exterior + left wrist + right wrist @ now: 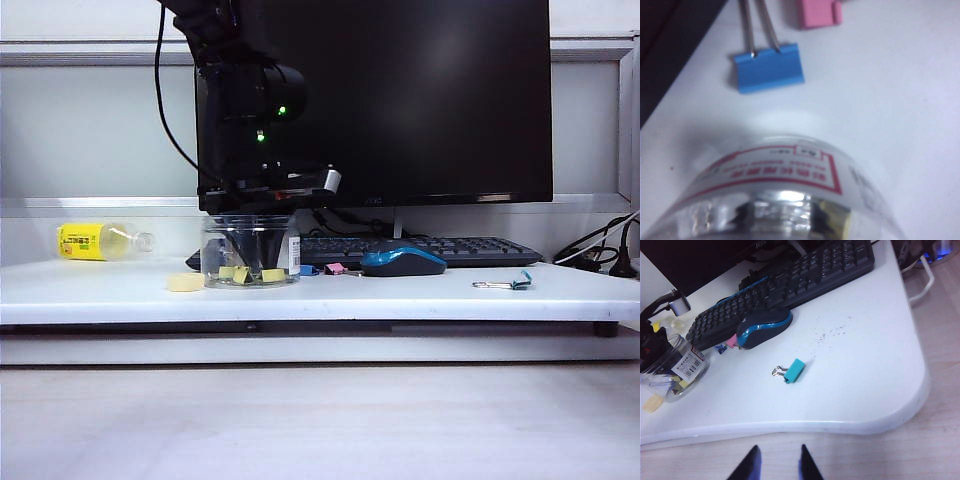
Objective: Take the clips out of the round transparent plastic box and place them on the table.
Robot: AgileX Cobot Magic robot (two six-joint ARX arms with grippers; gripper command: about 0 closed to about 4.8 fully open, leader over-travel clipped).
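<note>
While the left gripper (pixel 250 262) points down at the rim of the round transparent plastic box (pixel 250 250), its dark fingers are above the yellow clips (pixel 258 274) on the box floor; whether they pinch 1 cannot be told, nor how wide they stand.

Box: stands upright on the table (pixel 400 297), left of centre in the exterior view, in front of the monitor (pixel 420 90). White barcode label faces right. The left wrist view shows its curved wall with red-printed label (pixel 775 200).

Clips outside the box: 1 blue clip (pixel 769 67) with silver handles and 1 pink clip (pixel 819 12) lie on the table just beyond the box, close to the keyboard (pixel 420 248). In the exterior view both show just right of the box.

Right gripper (pixel 777 467): hangs off the table's front edge, well apart from the box, its 2 dark fingertips parted with nothing between them.

Other items: blue-and-black mouse (pixel 402 261) right of the box; teal clip (pixel 791 371) with silver handles lying alone further right; pale yellow disc (pixel 185 283) just left of the box; yellow-labelled bottle (pixel 100 241) on its side at far left.
</note>
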